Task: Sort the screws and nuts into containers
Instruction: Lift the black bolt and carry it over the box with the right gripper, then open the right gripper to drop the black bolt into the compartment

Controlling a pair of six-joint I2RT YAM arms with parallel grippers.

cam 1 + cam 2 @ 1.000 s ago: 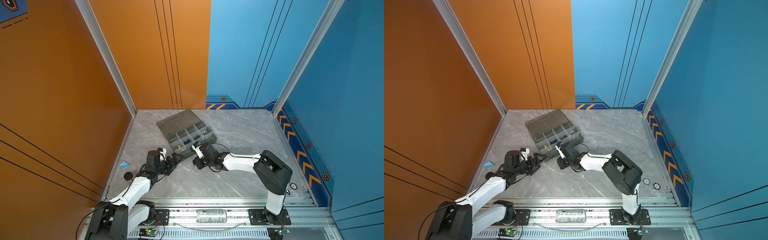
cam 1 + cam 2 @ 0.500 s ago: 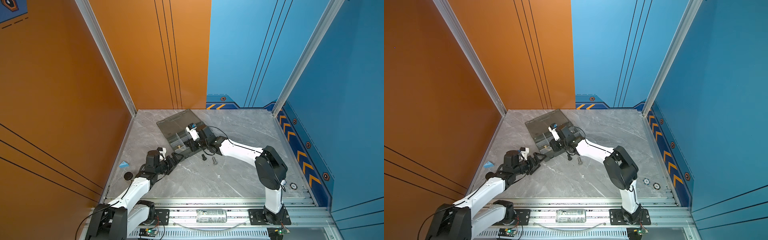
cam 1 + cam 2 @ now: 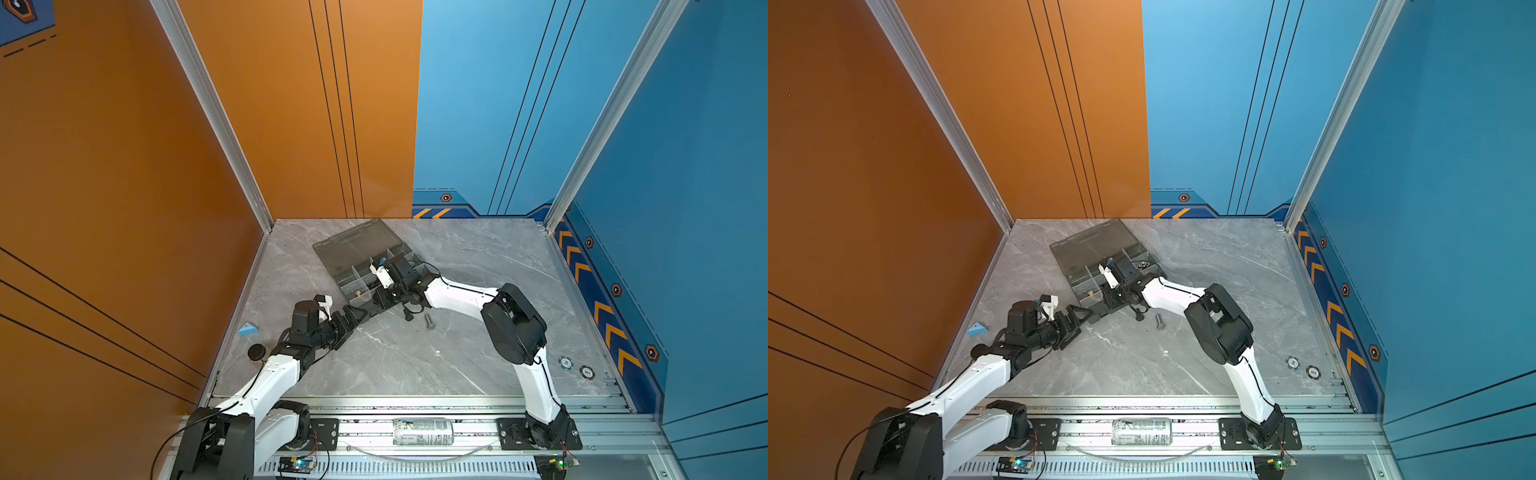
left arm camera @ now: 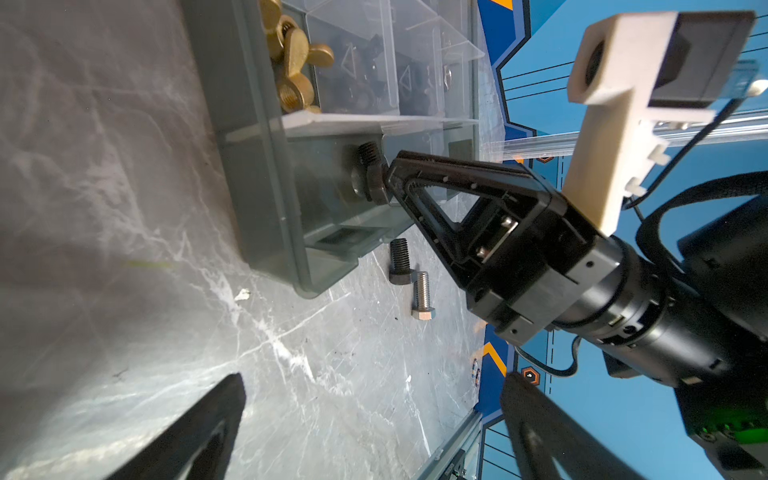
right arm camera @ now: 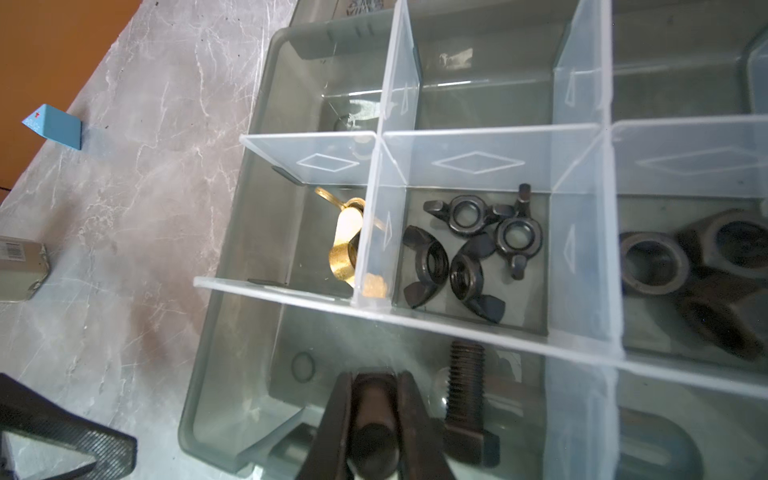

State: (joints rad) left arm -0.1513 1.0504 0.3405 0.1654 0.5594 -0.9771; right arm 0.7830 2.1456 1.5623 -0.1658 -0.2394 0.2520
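While both top views put the right gripper [image 3: 382, 299] over the near corner of the organizer box [image 3: 353, 245], the left gripper [image 3: 356, 315] waits open just left of it, clear of the drop. In the left wrist view, the right jaws pinch a black screw [image 4: 371, 164] above that corner compartment, apparently to drop it in. In the right wrist view, a matching screw [image 5: 465, 386] lies below.

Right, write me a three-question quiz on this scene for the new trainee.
1. True or false: the right gripper is empty.
2. How many screws lie loose on the table, outside the box? A) one B) two C) four
3. In the right wrist view, what lies in the compartment next to the brass wing nuts?

Key
1. False: it is shut on a black screw.
2. B.
3. Black wing nuts.
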